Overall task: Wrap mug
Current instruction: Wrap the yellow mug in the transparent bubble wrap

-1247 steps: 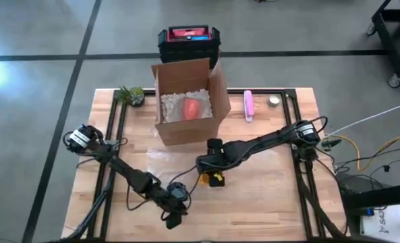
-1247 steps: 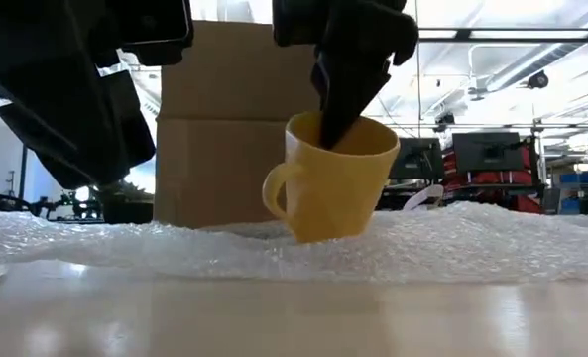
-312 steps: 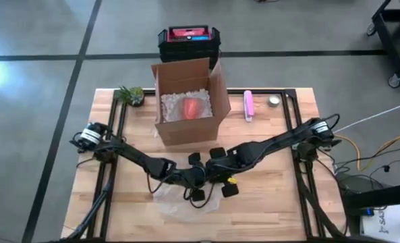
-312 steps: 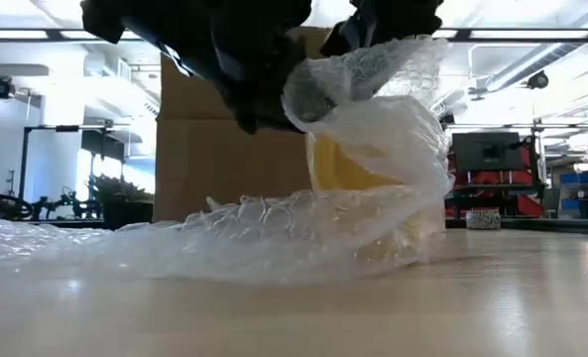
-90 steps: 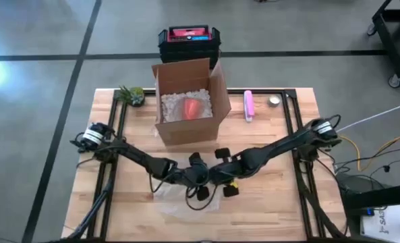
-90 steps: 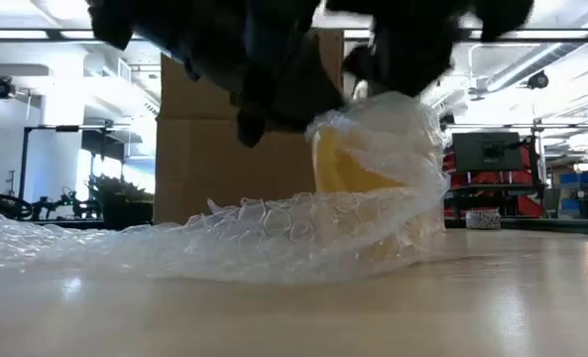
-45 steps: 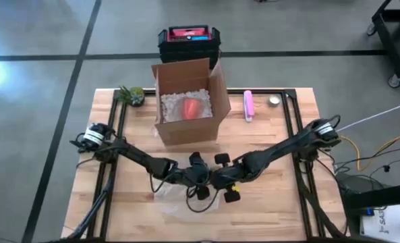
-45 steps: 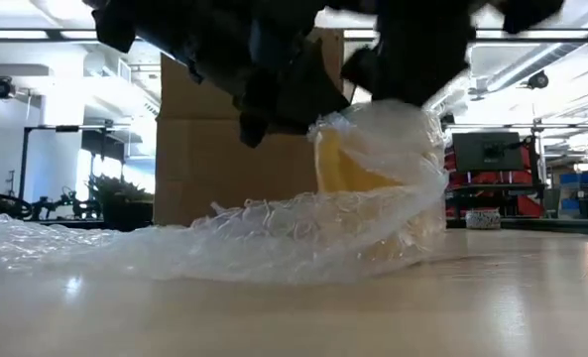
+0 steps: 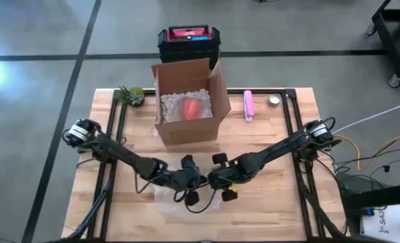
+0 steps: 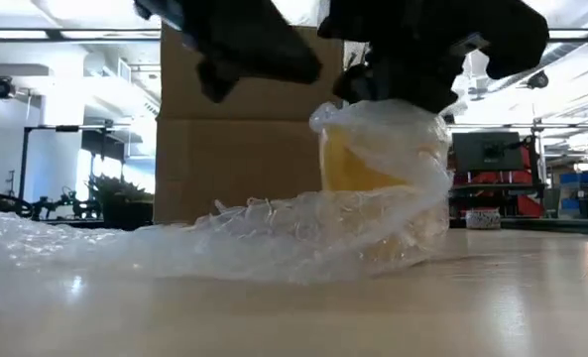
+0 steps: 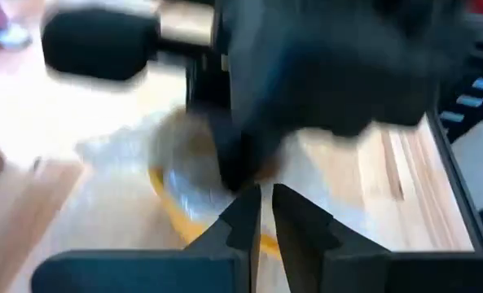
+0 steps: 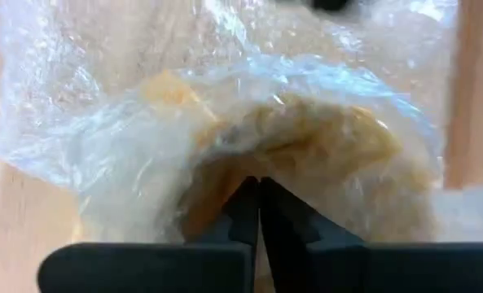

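— Since a moment ago, what shifted?

— Left claw (image 9: 189,190) has drawn back toward its own side, its fingers nearly together on nothing, just beside the yellow ceramic mug (image 10: 358,167). That mug stands upright under clear bubble wrap (image 10: 274,233).

— And the right claw (image 9: 221,187)?

— Reaching down into the wrapped mug's mouth, fingers together. Bare wooden counter (image 9: 274,196) lies open toward the front edge; the brown cardboard box (image 9: 186,101) stands behind.

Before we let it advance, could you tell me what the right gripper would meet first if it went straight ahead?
Most likely the clear bubble wrap draped over the yellow ceramic mug: the right gripper, fingers together, points straight at it, apparently very close.
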Controlling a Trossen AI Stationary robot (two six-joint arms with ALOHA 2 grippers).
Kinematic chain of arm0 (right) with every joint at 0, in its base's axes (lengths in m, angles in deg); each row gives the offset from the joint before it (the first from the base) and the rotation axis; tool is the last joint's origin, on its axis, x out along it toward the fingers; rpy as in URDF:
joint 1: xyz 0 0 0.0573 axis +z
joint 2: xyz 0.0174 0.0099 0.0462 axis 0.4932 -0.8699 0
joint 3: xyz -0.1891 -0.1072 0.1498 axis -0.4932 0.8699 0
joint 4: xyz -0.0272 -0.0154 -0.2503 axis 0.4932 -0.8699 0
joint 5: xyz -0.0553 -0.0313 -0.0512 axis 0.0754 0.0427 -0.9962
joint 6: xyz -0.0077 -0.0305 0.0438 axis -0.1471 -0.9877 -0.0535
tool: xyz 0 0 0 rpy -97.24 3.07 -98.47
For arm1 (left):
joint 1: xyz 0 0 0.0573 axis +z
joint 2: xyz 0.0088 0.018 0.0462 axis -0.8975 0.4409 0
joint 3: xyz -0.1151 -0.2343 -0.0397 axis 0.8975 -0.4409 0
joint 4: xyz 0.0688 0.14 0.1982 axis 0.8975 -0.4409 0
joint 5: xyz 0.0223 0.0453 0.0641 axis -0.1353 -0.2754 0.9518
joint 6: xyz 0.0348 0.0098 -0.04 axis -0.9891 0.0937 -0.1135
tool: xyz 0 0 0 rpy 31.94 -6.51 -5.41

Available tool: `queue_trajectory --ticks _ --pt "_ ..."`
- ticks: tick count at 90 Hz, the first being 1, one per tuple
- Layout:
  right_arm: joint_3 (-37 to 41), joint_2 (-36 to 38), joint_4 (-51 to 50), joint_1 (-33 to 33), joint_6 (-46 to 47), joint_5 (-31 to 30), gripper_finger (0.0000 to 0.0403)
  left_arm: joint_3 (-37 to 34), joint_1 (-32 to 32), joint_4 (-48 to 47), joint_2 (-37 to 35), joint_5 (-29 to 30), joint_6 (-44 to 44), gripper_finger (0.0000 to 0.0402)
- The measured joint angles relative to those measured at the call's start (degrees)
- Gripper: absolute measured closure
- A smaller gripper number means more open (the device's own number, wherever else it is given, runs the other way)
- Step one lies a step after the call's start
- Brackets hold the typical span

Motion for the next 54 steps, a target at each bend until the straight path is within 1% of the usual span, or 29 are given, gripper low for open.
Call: queue_trajectory --ticks 9,20,29,34,42,50,54 --pt "0.00 0.00 0.28 0.00 -0.01 0.02 0.0403 0.06 -1.07 1.31 1.46 0.16 0.85 0.0379" --pt "0.00 0.00 0.47 0.00 -0.03 -0.01 0.0403 0.08 -0.75 3.79 6.32 -0.18 1.30 0.0379" --pt "-0.02 0.11 0.64 0.00 -0.03 0.00 0.0403 0.73 0.27 8.98 9.48 -0.25 -1.03 0.0379" --pt "-0.01 0.11 0.64 0.00 -0.03 0.02 0.0403 1.55 0.99 10.71 10.01 -0.27 -2.53 0.0379" --pt "-0.02 0.13 0.62 0.00 -0.03 -0.01 0.0403 2.84 2.00 10.91 10.03 -0.63 -4.52 0.0379" --pt "-0.02 0.15 0.71 0.00 -0.02 -0.01 0.0403 3.76 2.59 10.87 9.24 -4.68 -6.97 0.0379" --pt "-0.02 0.15 0.81 0.00 0.02 0.01 0.0403 4.30 2.68 11.12 8.90 -5.57 -7.25 0.0379"
